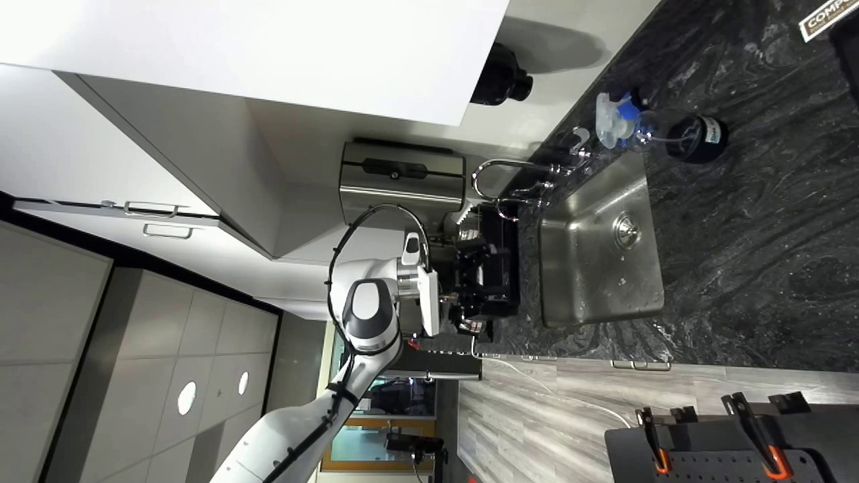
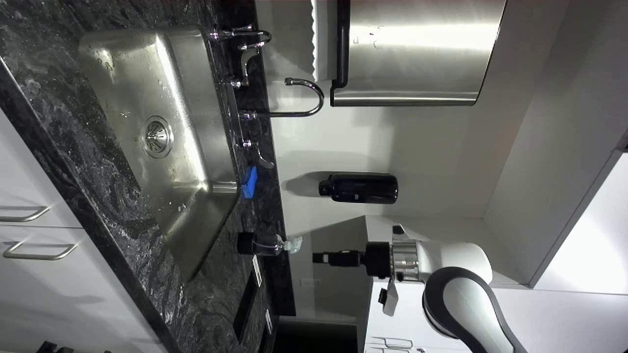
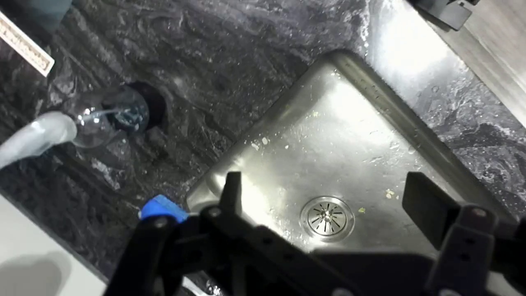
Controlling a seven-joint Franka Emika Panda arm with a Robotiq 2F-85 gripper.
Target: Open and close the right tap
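Note:
A chrome gooseneck faucet (image 1: 496,168) stands behind the steel sink in both exterior views (image 2: 309,105). The right tap handle, a curved lever, sits beside it on the blue sponge's side in both exterior views (image 1: 580,142) (image 2: 264,159). A lever and chrome base at the bottom of the wrist view (image 3: 193,286) look like this handle, mostly hidden behind the gripper. Another handle (image 2: 247,66) and a small chrome spout (image 2: 262,37) stand on the faucet's far side. My gripper (image 3: 324,185) is open and empty, raised above the counter, apart from the taps (image 2: 321,258).
The sink (image 3: 287,164) lies below the gripper in the wrist view. A spray bottle (image 3: 111,115) and blue sponge (image 3: 162,207) stand on the dark counter. A black bottle (image 2: 363,188) and paper towel dispenser (image 2: 417,54) are at the wall. White cabinets (image 1: 235,54) hang above.

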